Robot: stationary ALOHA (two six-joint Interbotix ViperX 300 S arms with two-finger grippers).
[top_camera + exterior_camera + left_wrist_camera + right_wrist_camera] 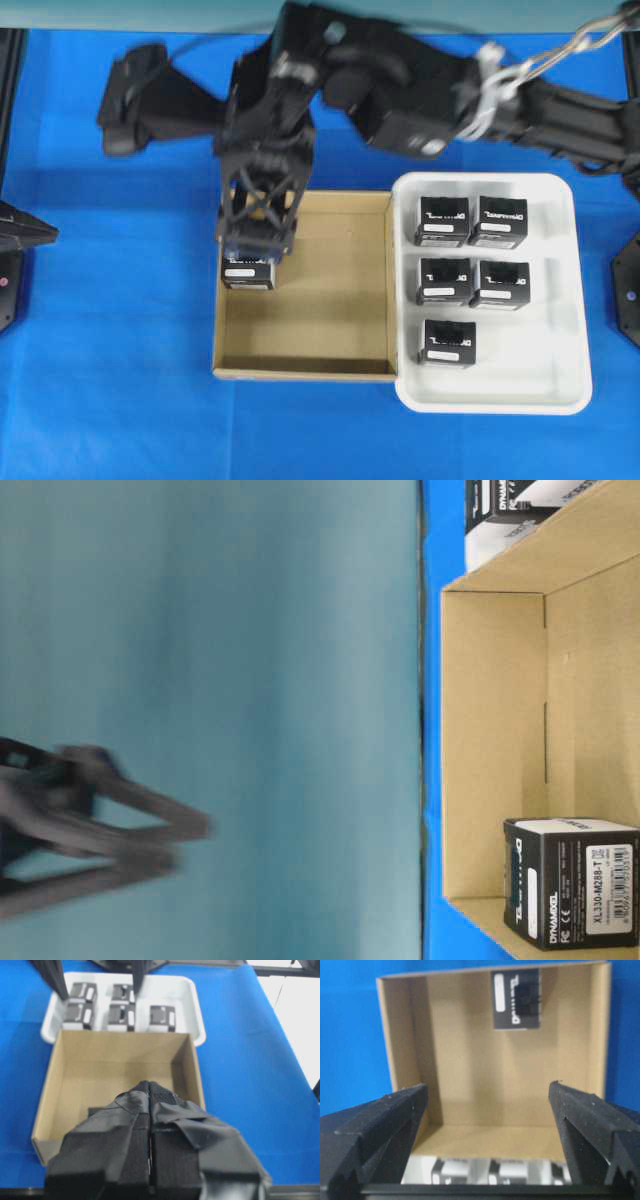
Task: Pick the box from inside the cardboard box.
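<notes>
A: Count check. Black boxes?
B: Six. One box (248, 272) sits alone in the cardboard box (330, 320), against its left wall toward the far corner in the overhead view. The other five (444, 220) sit in the white tray (560, 300), two rows of two plus a single one in front.
A: Containers?
B: One cardboard box, one white tray, touching side by side on the blue table (110, 350). The tray is on the right.
A: Pincers?
B: Two. The right pincer (485, 1125) reaches across the middle and hangs over the cardboard box, jaws spread wide, nothing between them. In its wrist view the lone box (516, 1000) lies ahead at the far wall, clear of both fingers (385, 1120).
A: Touching the box?
B: Overhead, the pincer frame overlaps the box's top edge; contact can't be told. The wrist view shows nothing gripped.
A: Left pincer?
B: The left pincer (150, 1130) is clenched, its taped fingers pressed together, holding nothing. It points at the cardboard box from outside the near wall, not touching it.
A: Table-level view?
B: Rotated sideways; the lone box (572, 880) rests on the carton floor by a wall, and a blurred arm shows at left.
</notes>
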